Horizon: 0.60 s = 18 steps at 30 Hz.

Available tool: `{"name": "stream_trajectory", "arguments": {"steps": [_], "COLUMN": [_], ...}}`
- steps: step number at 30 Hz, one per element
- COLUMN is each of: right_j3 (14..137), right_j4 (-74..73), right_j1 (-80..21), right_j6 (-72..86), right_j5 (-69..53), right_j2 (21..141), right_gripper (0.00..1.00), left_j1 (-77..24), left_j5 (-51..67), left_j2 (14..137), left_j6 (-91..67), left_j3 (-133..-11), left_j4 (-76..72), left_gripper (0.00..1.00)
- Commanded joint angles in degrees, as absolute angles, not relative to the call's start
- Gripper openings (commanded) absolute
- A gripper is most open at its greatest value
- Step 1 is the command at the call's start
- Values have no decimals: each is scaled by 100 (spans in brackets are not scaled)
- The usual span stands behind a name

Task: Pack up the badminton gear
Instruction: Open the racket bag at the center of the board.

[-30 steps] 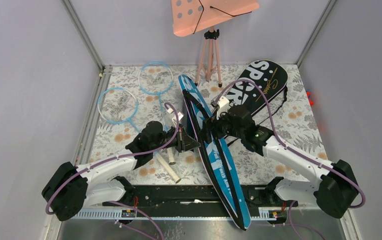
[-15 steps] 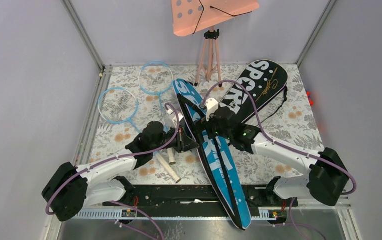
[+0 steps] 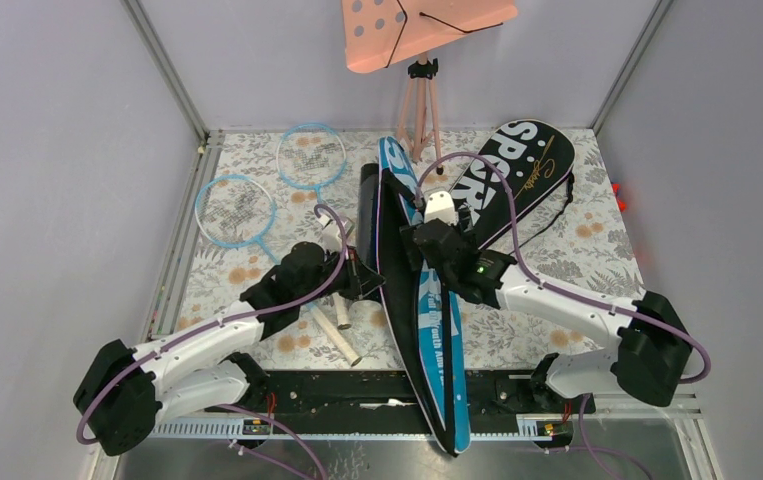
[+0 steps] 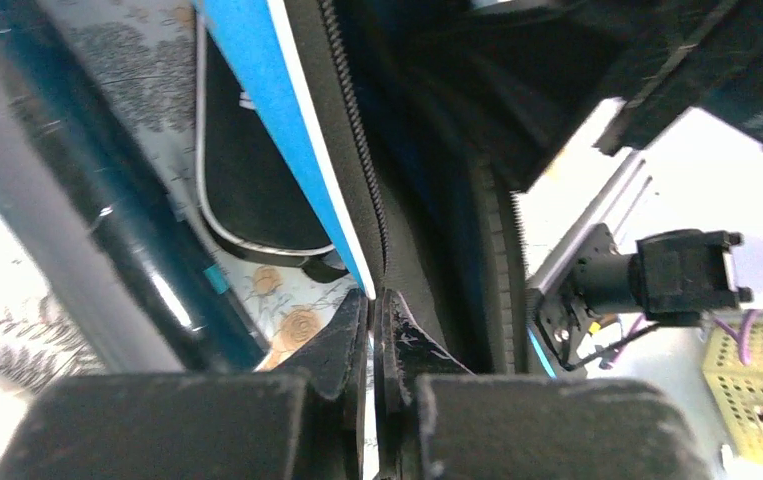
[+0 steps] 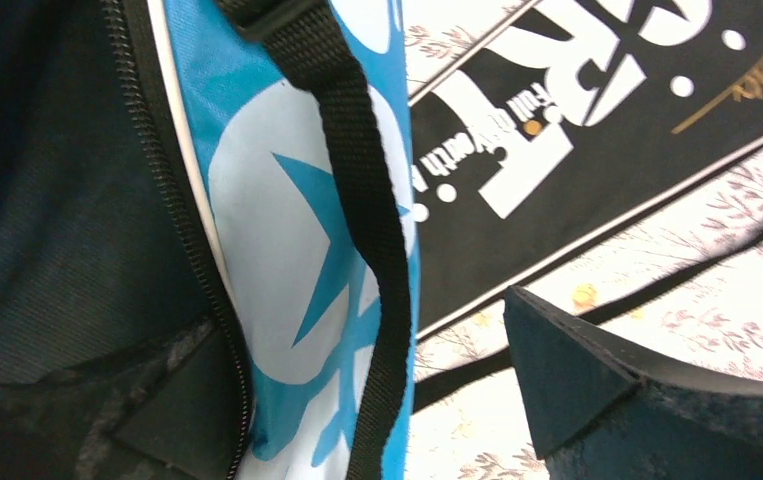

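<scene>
**Bright and even above, patchy up close**

Lit brightly and evenly from overhead in the top view; sharp from edge to edge, with only faint, soft shadows on the floral surface (image 3: 597,250). Blown out to white at the right edge of the left wrist view, against a dark, underexposed blue bag (image 4: 287,150). Blurred along the bottom edge there. Fairly crisp on that bag's weave in the right wrist view, softer on the black bag (image 5: 597,170) lettering, murky in the lower corners.
</scene>
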<state>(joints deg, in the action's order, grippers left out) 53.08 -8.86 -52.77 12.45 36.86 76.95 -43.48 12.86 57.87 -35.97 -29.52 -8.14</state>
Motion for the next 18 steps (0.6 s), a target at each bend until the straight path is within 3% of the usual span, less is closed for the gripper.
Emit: {"name": "stream_trajectory", "arguments": {"steps": [1,3,6,18], "right_j3": [5268,5197,5154,4578], "right_j4": [-1589,-1742,-1889,-2573], "right_j1": [-5251,-5216,-5187,-4766], "right_j6": [1566,1695,1890,2556], "right_j5": [4412,4459,4364,3741], "right_j2": [7462,7472,7436,6098], "right_gripper": [90,77,73,79], "left_j1": [-4326,-4328,-4330,-4328], "left_j5": [281,168,26,-1839], "left_j2": [5642,5634,5654,5994], "left_j6": [-3517,-3521,-3514,-3377], "left_j3": [-3341,-3392,-3511,-4484], "left_j4": [-530,-463,-330,643], "left_gripper": [0,0,0,0]}}
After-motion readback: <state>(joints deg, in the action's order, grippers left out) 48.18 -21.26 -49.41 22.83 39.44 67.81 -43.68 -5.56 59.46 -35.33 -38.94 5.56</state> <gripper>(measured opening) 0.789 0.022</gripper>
